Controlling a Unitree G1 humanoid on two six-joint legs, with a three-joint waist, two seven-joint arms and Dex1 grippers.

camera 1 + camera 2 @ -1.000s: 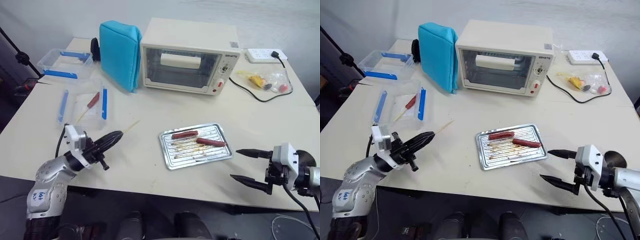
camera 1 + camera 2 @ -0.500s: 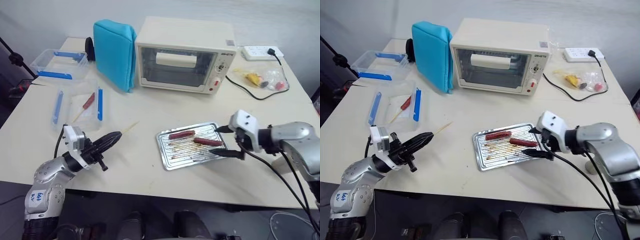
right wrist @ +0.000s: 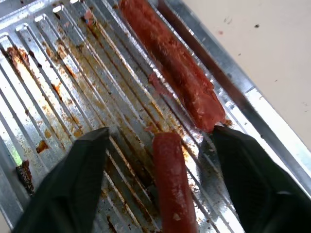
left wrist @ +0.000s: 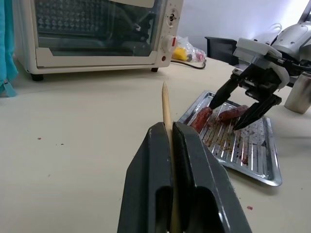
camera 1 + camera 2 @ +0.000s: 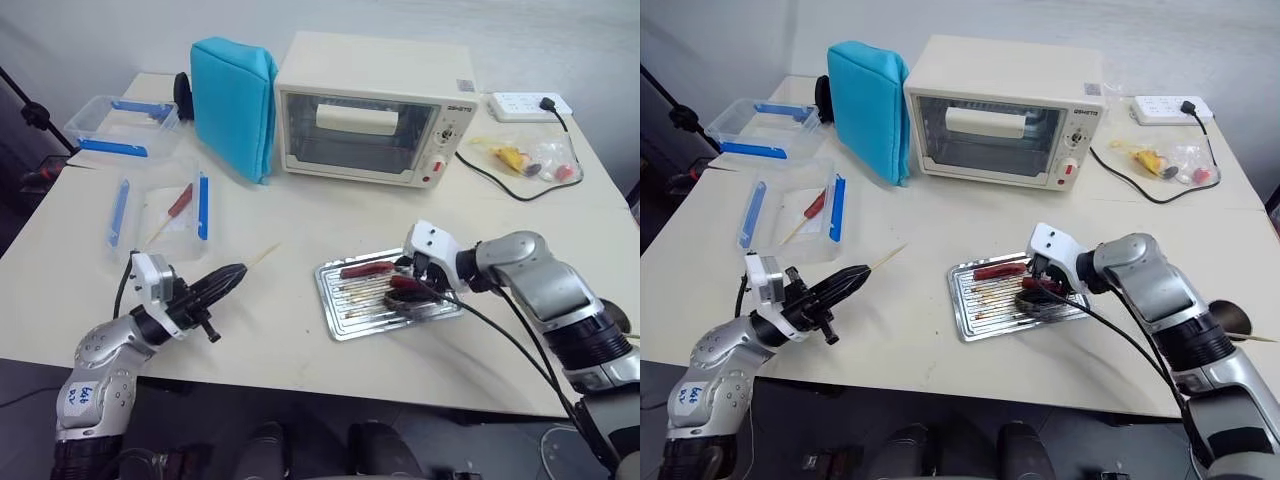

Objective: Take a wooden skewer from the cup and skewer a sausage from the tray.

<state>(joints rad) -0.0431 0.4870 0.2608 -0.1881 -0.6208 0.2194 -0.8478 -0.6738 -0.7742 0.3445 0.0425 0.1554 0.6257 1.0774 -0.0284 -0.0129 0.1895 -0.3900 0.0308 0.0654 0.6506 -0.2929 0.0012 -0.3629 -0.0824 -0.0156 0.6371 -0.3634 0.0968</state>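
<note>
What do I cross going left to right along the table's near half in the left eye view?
Left end effector shut on the wooden skewer → tray → right end effector, fingers apart either side of a sausage.

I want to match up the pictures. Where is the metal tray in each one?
Left eye view: the tray lies on the table before the oven.
Right eye view: the same.
Left wrist view: past the skewer, under the right gripper.
Right wrist view: its ridged bottom.
Shared landmark: the sausage between the fingers.
</note>
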